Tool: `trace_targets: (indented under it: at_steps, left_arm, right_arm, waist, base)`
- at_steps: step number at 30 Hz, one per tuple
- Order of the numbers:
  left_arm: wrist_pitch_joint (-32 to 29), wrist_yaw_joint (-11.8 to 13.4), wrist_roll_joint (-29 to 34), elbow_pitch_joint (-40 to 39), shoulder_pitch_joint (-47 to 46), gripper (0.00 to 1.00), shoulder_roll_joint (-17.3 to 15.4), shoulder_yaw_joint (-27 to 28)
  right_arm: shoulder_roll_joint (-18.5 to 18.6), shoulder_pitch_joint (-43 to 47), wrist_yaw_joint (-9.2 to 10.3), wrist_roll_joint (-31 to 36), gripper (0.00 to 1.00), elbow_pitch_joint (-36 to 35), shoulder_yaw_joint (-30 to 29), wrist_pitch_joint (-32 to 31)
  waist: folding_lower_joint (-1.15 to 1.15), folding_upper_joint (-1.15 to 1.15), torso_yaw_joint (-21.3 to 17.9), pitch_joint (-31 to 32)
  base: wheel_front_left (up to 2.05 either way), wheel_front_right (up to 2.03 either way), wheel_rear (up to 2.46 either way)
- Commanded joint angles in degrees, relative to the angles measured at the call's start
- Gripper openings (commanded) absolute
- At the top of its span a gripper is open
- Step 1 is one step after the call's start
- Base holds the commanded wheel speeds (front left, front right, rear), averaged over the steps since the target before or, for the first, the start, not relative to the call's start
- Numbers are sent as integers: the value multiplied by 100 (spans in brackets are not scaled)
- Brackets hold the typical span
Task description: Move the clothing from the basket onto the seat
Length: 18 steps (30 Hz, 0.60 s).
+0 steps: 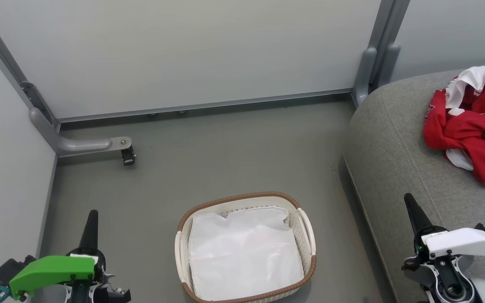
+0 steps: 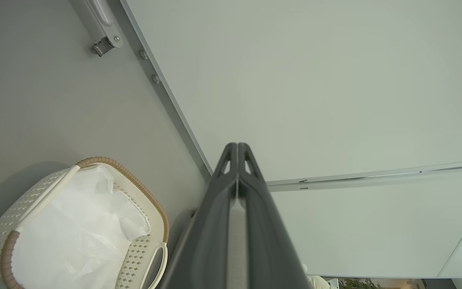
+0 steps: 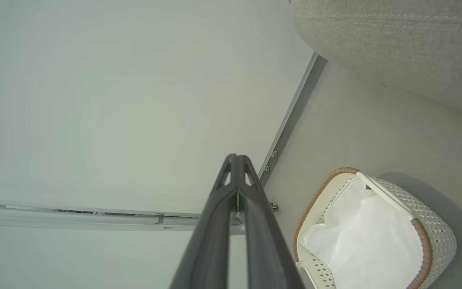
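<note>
The red jersey clothing (image 1: 476, 126), with white panels and a label, lies crumpled on the grey seat (image 1: 394, 143) at the right. On the floor in the lower middle stands the cream basket (image 1: 305, 229), which holds nothing but its white liner (image 1: 242, 256). My left gripper (image 1: 92, 216) sits shut at the lower left, left of the basket, its fingers pressed together with nothing between them. My right gripper (image 1: 409, 201) is shut too, over the seat's front edge and below the clothing. The basket (image 2: 138, 200) and the liner (image 2: 74, 233) show in the left wrist view, and the basket (image 3: 435, 237) and seat (image 3: 395, 44) in the right wrist view.
Pale partition walls (image 1: 183, 50) close the back and left. A grey bracket foot with a caster (image 1: 126, 153) juts onto the floor at the left. A grey post (image 1: 366, 71) stands by the seat's back corner. Bare grey floor (image 1: 234, 155) lies between basket and wall.
</note>
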State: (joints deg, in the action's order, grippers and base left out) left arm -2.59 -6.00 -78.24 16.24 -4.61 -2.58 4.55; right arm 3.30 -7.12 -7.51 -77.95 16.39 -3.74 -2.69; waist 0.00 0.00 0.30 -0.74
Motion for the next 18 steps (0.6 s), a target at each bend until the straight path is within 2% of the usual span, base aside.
trace_targets:
  at_steps: [1,18]
  left_arm:
    - [-42,-32,-117,-62,-130,0,-39,33]
    - [-243,-111,-823,-155,-165,0,-44,133]
  right_arm:
    - [10,34,2,-122,0,-69,-41,-39]
    - [-16,80,1,-844,0,-172,-180,-232]
  waist:
    - [0,0,-1,2]
    - [0,0,-15,29]
  base:
    - [0,0,0]
    - [0,0,0]
